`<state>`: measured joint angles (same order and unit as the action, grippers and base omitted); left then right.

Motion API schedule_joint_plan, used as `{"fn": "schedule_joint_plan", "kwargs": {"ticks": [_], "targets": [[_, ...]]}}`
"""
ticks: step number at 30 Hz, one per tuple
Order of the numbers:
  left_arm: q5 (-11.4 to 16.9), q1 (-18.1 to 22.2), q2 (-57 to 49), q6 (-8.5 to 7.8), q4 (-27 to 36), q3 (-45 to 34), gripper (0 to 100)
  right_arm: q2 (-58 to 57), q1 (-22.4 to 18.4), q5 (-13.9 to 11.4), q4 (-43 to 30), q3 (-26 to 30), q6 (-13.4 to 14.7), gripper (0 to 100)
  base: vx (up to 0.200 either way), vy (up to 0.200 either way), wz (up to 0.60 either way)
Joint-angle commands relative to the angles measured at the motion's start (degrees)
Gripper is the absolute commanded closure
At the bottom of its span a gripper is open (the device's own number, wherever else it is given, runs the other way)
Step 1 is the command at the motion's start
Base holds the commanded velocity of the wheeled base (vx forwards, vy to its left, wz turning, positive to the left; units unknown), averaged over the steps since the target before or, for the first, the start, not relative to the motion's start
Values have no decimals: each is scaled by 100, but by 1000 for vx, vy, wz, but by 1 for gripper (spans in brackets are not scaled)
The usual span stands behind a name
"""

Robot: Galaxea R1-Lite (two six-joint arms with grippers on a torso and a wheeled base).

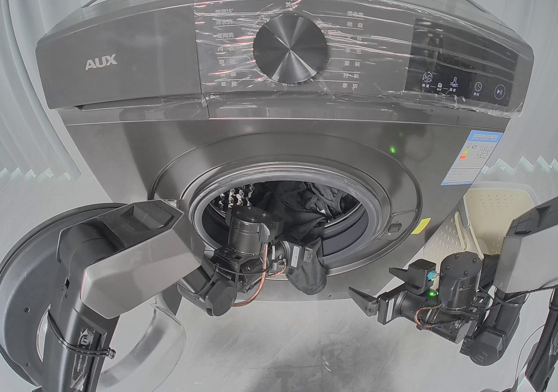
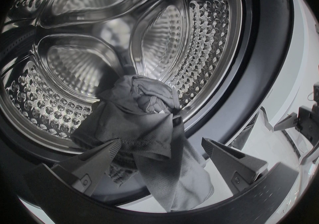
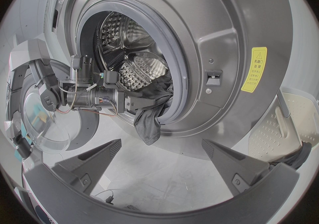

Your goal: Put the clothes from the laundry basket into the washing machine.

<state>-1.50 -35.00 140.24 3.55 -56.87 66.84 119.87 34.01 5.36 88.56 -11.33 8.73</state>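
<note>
Both hands released: left hand (image 2: 159, 141) at washing machine (image 1: 145, 149) mouth by draped garment (image 2: 149, 128), right hand (image 3: 160, 141) aside.

Lab: curtains (image 1: 29, 120), film-wrapped washing machine (image 1: 145, 146)

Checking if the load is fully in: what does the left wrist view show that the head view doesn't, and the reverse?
Left wrist view adds the drum's back wall and the garment bunched up inside. Head view adds the dial and the basket. Both share the garment's end hanging out over the door rim.
</note>
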Motion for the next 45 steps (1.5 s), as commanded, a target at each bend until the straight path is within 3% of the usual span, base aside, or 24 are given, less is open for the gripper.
{"fn": "schedule_joint_plan", "kwargs": {"ticks": [1, 4, 8, 9, 20, 25, 32, 33, 39, 45], "targets": [[1, -7, 293, -82, 9, 13, 0, 10, 9, 0, 3, -10, -3, 0, 0, 0, 0], [1, 2, 548, -232, 0, 154, 0, 1, 9, 0, 3, -1, -3, 0, 0, 0, 0], [-17, 2, 742, -267, -44, 356, 0, -8, 9, 0, 3, 16, 6, 0, 0, 0, 0], [-17, 2, 750, -276, -52, 374, 100, -8, 9, 0, 3, 16, 6, 0, 0, 0, 0], [-87, 63, 733, -205, -334, 831, 100, 28, 18, 0, 3, 16, 6, 0, 0, 0, 0], [-316, 142, 733, -109, -439, 1375, 100, 36, 53, 0, 3, 16, 6, 0, 0, 0, 0], [-351, 248, 759, -161, -457, 1604, 100, 45, 44, 0, 3, 25, 6, 0, 0, 0, 0], [-351, 274, 768, -170, -457, 1604, 0, 36, 44, 0, 3, 16, 6, 0, 0, 0, 0], [-360, 283, 786, -109, -518, 1586, 0, 36, 44, 0, 3, 25, 6, 0, 0, 0, 0], [-290, 213, 645, -126, -588, 1041, 0, 36, 44, 0, 3, 25, 6, 0, 0, 0, 0]]}}
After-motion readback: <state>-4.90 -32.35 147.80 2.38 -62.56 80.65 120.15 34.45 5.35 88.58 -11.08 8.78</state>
